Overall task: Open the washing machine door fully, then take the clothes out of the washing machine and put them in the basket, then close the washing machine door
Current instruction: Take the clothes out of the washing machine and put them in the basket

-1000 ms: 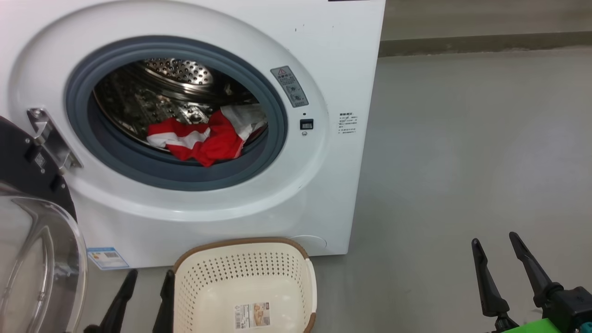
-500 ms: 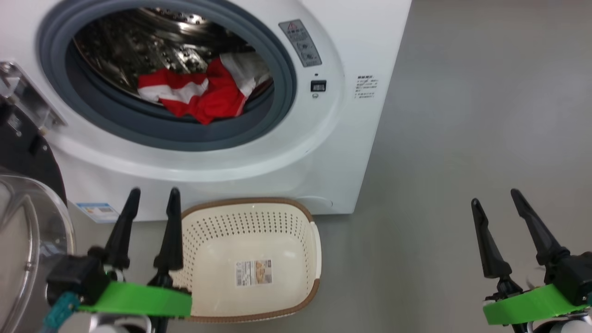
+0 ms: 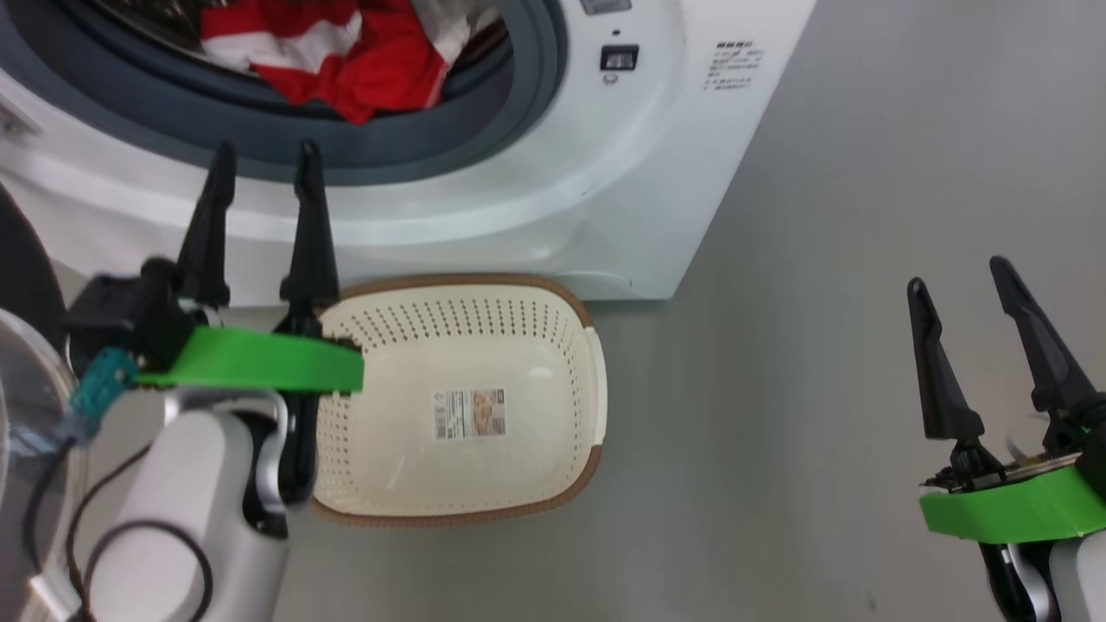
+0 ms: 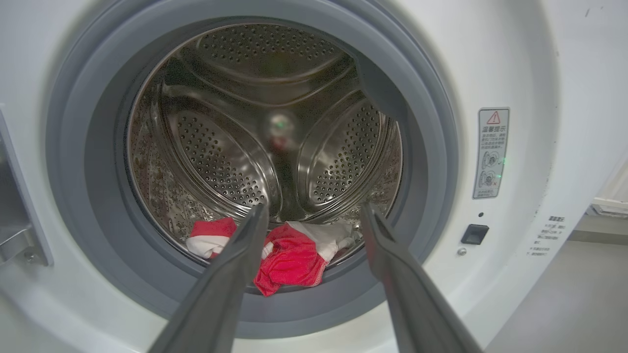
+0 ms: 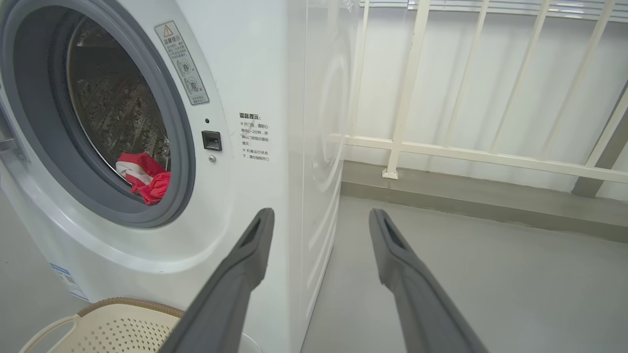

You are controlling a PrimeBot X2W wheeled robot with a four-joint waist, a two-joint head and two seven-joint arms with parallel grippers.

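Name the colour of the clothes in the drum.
Clothes: red and white, best in the left wrist view.

A smooth grey floor (image 3: 821, 259) is seen in the head view, matt and plain, with a soft pale sheen spread across it. In the right wrist view a cream-white railing (image 5: 471, 157) of slim upright bars joined by a low horizontal rail is shown along the far side. It is fixed by a small foot plate (image 5: 391, 173) onto a raised grey kerb (image 5: 490, 203). Behind the bars a white, evenly lit surface (image 5: 441, 88) is seen (whether wall, curtain or frosted pane cannot be told). The room is lit evenly and diffusely.
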